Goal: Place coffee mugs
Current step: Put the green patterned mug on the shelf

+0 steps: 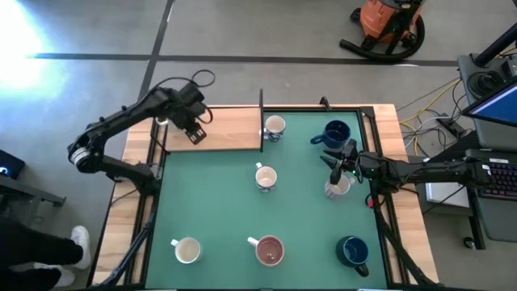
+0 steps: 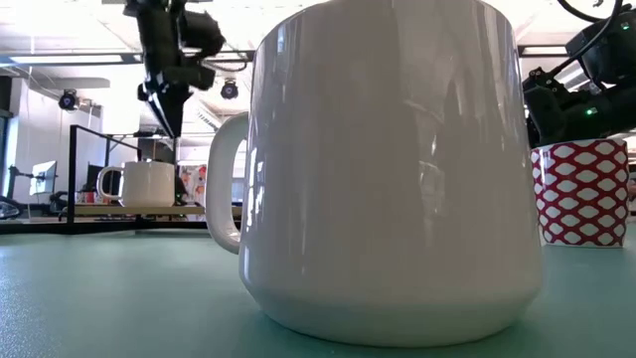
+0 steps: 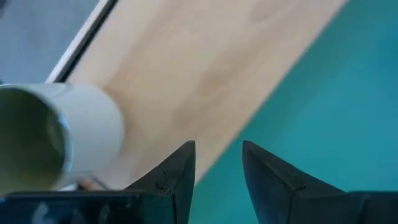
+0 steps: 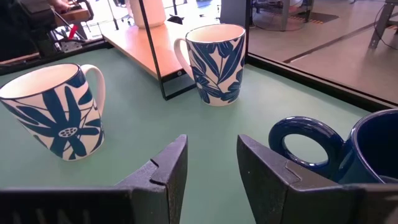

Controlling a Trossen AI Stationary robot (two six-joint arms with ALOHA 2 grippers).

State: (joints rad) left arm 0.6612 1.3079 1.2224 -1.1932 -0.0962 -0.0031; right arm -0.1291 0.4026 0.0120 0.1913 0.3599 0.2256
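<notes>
Several coffee mugs stand upright on the green mat (image 1: pixel 218 202): a leaf-patterned one (image 1: pixel 275 127), a flower-patterned one (image 1: pixel 266 177), a white one (image 1: pixel 187 250), one pinkish-red inside (image 1: pixel 269 249), and two navy ones (image 1: pixel 335 133) (image 1: pixel 352 251). A red-patterned mug (image 2: pixel 581 189) stands below my right arm. One white mug (image 3: pixel 56 134) rests on the wooden board (image 1: pixel 226 129). My left gripper (image 3: pixel 217 149) hangs open above the board, beside that mug, nothing between its fingers. My right gripper (image 4: pixel 211 146) stands open and low, next to the far navy mug (image 4: pixel 348 149).
A black frame post (image 1: pixel 261 121) rises at the board's right edge. Black rails run along the mat's sides. The mat's middle left has free room. A large white mug (image 2: pixel 388 169) fills most of the low view.
</notes>
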